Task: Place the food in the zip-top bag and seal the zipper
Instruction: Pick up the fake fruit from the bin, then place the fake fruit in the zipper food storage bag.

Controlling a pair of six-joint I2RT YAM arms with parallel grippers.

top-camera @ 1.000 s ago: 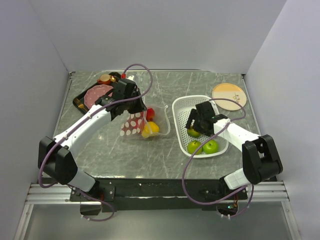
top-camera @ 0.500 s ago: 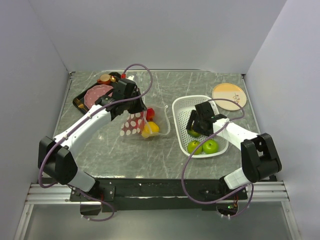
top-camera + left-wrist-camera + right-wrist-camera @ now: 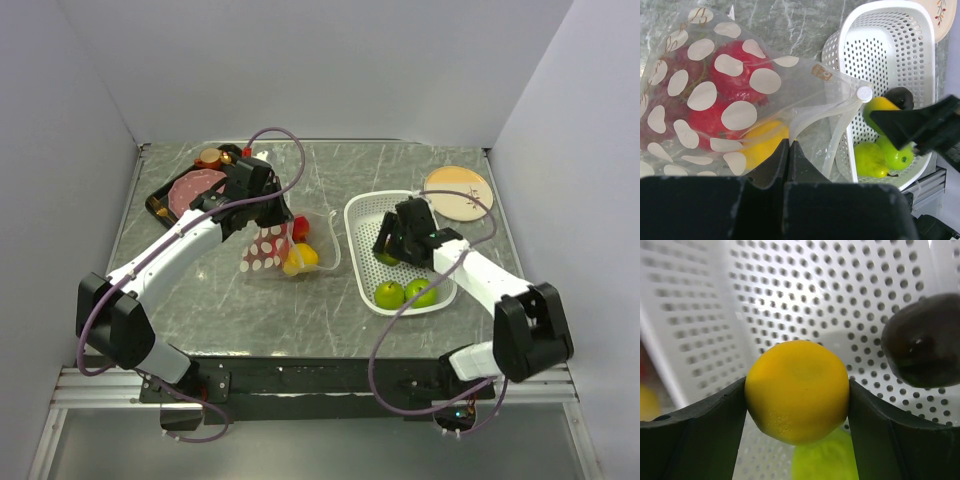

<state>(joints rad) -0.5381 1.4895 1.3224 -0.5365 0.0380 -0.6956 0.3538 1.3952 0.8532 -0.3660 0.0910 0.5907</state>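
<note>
The dotted clear zip-top bag (image 3: 268, 247) lies at mid-table with its mouth open toward the basket. It holds a yellow citrus (image 3: 762, 145), red fruit (image 3: 735, 75) and reddish grapes (image 3: 662, 95). My left gripper (image 3: 789, 142) is shut on the bag's mouth edge by the white zipper (image 3: 840, 112); in the top view it (image 3: 262, 208) is over the bag's far end. My right gripper (image 3: 797, 390) is shut on a yellow citrus (image 3: 797, 390) and holds it above the basket floor (image 3: 392, 245). A green pear, a green apple and a dark plum (image 3: 925, 340) lie in the basket.
The white perforated basket (image 3: 366, 207) stands right of the bag. A black tray (image 3: 160, 200) with a pink dotted plate (image 3: 195, 185) and a brown piece (image 3: 210, 157) is at the far left. A round plate (image 3: 458, 190) is at the far right.
My right gripper has risen and shifted a little toward the basket's far side. The left arm and the bag have not moved.
</note>
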